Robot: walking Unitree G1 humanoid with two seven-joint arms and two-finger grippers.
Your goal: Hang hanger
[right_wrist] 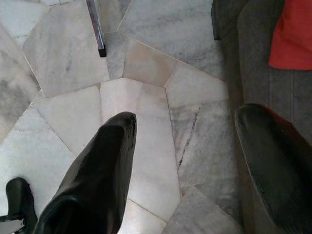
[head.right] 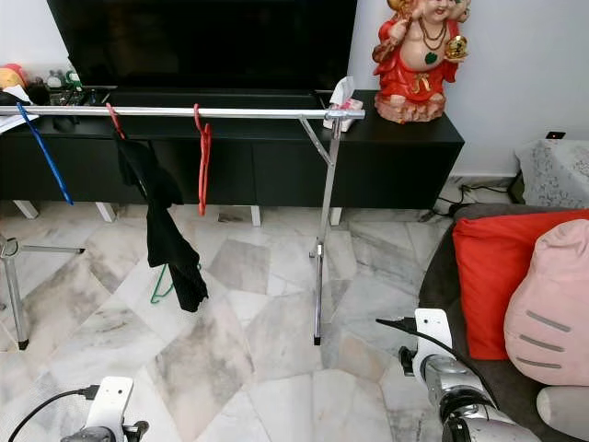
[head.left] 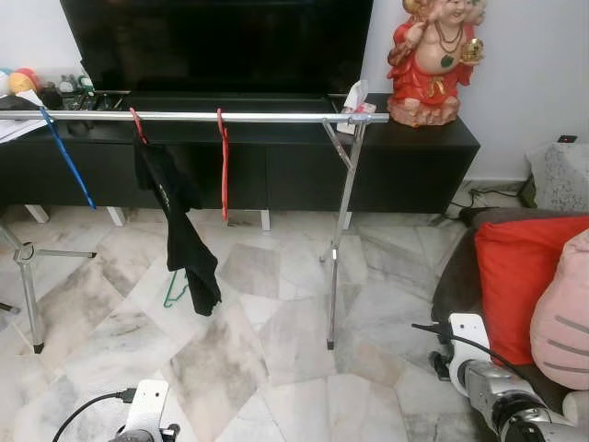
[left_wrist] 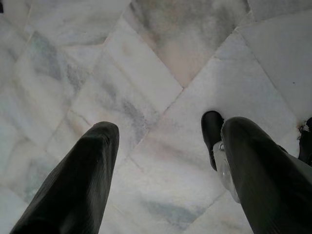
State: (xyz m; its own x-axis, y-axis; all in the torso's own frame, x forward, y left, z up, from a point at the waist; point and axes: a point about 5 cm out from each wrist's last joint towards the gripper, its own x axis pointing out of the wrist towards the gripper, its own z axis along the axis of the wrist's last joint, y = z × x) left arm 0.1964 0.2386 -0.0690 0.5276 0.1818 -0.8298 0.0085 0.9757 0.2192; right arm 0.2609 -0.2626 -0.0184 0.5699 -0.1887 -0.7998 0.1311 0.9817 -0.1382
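Marble floor (head.left: 276,368) — green hanger (head.left: 173,290) lying there (behind hanging black garment).

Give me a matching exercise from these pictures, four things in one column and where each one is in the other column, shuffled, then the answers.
Things
1. red hanger
2. green hanger
3. statue
4. red cushion

Places
A. on the black TV cabinet, at its right end
B. hooked on the rail of the clothes rack, with nothing on it
C. on the sofa, beside a pink cushion
D. on the marble floor, behind the hanging black garment

Pairs: 1-B, 2-D, 3-A, 4-C
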